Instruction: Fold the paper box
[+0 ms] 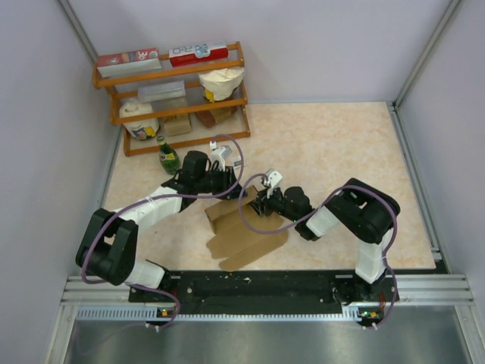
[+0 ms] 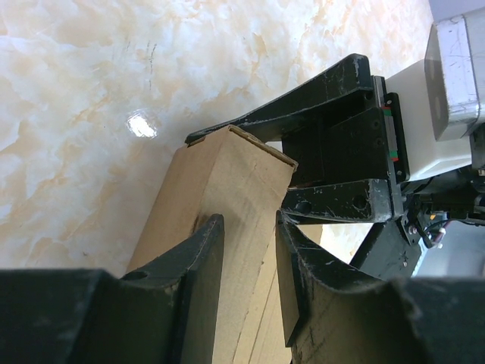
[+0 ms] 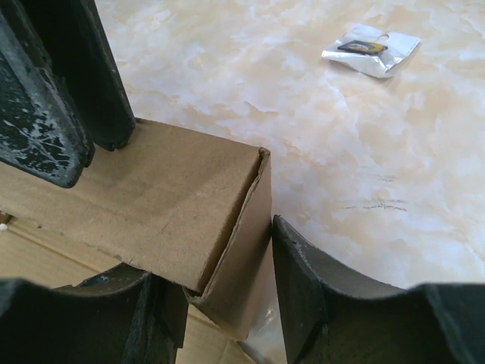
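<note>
Paper box: part-folded and lying between both arms, both equally near. Its raised section is running lengthwise straight out from the left gripper toward the right gripper. Left jaws are standing half-closed, clamping that section's two sides. Right jaws are bracketing its end corner, half-spread; whether they are pinching it cannot be told.

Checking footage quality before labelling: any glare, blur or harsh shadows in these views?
Top view: even light, only soft shadows. Left wrist view: one glare spot on the table, left claw dark with little detail. Right wrist view: paper box sharp and evenly lit, right claw in shade.
</note>
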You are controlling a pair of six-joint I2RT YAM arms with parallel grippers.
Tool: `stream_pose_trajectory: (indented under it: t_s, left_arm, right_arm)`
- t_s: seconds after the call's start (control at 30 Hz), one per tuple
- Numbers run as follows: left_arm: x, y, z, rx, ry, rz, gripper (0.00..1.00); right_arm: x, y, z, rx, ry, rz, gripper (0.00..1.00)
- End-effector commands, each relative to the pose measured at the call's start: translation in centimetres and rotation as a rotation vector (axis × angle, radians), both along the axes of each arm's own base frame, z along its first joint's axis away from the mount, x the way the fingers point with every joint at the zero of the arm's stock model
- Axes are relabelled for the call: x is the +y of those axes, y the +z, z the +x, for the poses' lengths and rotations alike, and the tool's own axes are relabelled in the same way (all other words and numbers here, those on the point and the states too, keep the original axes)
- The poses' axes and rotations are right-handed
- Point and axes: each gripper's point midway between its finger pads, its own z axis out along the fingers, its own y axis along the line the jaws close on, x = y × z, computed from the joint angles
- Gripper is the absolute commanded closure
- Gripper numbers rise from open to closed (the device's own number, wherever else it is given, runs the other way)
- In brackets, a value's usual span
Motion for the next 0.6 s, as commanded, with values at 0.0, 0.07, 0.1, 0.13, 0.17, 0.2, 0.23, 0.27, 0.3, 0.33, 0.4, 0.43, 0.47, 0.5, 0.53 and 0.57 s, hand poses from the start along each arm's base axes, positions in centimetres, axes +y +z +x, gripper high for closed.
stream_pose_trajectory:
  t_s: [0.0,0.07,0.1,0.13,0.17,0.2,0.23,0.27,0.3,0.33,0.4,0.43,0.47,0.5,0.53,0.57]
  left_arm:
    - [0.15,-1.40,-0.97,0.031,-0.008,0.020,0.62]
    - [0.10,-1.29,-1.03,0.029,-0.008,0.020,0.62]
    - [0.09,-1.38,-1.05,0.032,-0.009,0.020,0.62]
    - [0.03,-1.31,-1.01,0.029,-0.009,0.020,0.62]
    - [0.03,-1.36,-1.01,0.032,-0.009,0.020,0.62]
    - [-0.03,-1.36,-1.06,0.033,-0.011,0.020,0.62]
    - [-0.09,-1.34,-1.02,0.033,-0.011,0.020,0.62]
    - [-0.16,-1.22,-1.05,0.030,-0.014,0.017,0.62]
    - [-0.20,-1.33,-1.09,0.033,-0.015,0.019,0.62]
    - [-0.22,-1.27,-1.05,0.032,-0.015,0.018,0.62]
    - [-0.29,-1.28,-1.11,0.031,-0.017,0.019,0.62]
    - [-0.29,-1.28,-1.11,0.031,-0.017,0.019,0.62]
    - [-0.28,-1.29,-1.14,0.031,-0.017,0.019,0.62]
    - [-0.32,-1.29,-1.18,0.031,-0.019,0.019,0.62]
    - [-0.33,-1.35,-1.24,0.032,-0.019,0.020,0.62]
    - [-0.34,-1.42,-1.28,0.035,-0.020,0.020,0.62]
  right_arm:
    - [1.06,1.71,0.41,-0.062,-0.008,0.063,0.57]
    - [1.09,1.74,0.47,-0.063,-0.013,0.070,0.58]
    - [1.01,1.67,0.47,-0.065,-0.016,0.069,0.59]
    - [1.00,1.74,0.40,-0.066,-0.016,0.072,0.60]
    - [0.87,1.69,0.41,-0.064,-0.023,0.073,0.61]
    - [0.80,1.80,0.35,-0.069,-0.026,0.077,0.61]
    - [0.64,2.00,0.44,-0.074,-0.034,0.082,0.62]
    - [0.60,2.02,0.35,-0.075,-0.037,0.084,0.64]
    - [0.49,1.96,0.42,-0.075,-0.041,0.081,0.66]
    - [0.51,1.95,0.44,-0.075,-0.041,0.081,0.67]
    - [0.56,2.02,0.42,-0.075,-0.042,0.085,0.69]
    - [0.55,2.07,0.39,-0.075,-0.042,0.087,0.70]
    - [0.64,2.10,0.35,-0.076,-0.039,0.089,0.71]
    - [0.58,2.00,0.41,-0.073,-0.042,0.087,0.73]
    - [0.65,1.96,0.30,-0.073,-0.039,0.085,0.73]
    - [0.64,1.87,0.36,-0.071,-0.042,0.083,0.75]
